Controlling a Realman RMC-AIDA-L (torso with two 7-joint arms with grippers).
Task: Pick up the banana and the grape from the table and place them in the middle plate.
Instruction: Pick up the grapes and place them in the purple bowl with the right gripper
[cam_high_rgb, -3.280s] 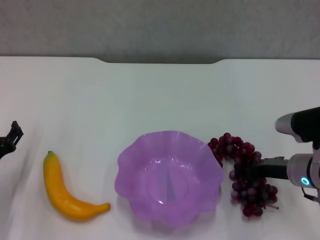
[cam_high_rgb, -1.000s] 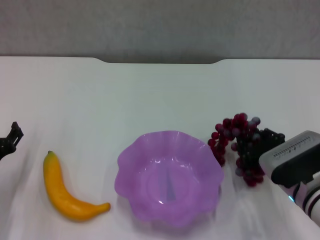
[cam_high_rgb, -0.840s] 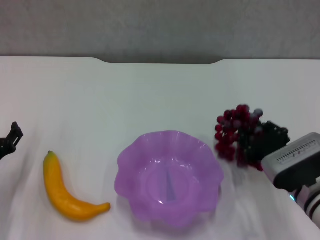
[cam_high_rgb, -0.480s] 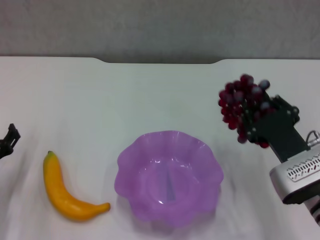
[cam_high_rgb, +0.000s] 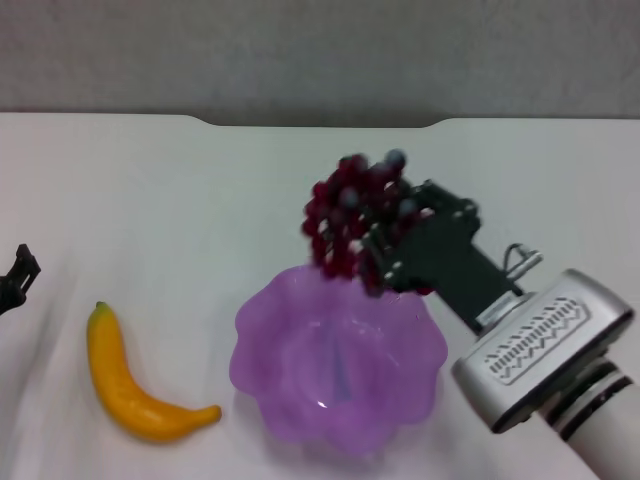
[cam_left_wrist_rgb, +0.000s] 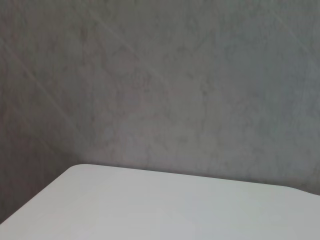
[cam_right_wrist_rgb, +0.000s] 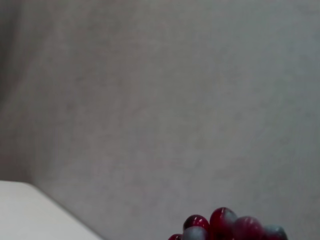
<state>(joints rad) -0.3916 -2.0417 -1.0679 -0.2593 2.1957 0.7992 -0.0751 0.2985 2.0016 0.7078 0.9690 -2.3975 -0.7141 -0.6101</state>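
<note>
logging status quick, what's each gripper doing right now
Right gripper: shut on the grape, above the middle plate's far rim.
Left gripper: parked at table's left edge.

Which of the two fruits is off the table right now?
The grape, held by the right end effector above the middle plate. The banana lies on the table.

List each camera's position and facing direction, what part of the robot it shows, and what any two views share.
Head view: looks forward and down from the robot's head at the table, the banana and the middle plate; shows the right end effector holding the grape above the plate's far rim, and the left end effector at the left edge.
Left wrist view: faces a grey wall over a table corner; no robot parts.
Right wrist view: faces the wall; no fingers show.
Shared: the grape shows in the head and right wrist views.
</note>
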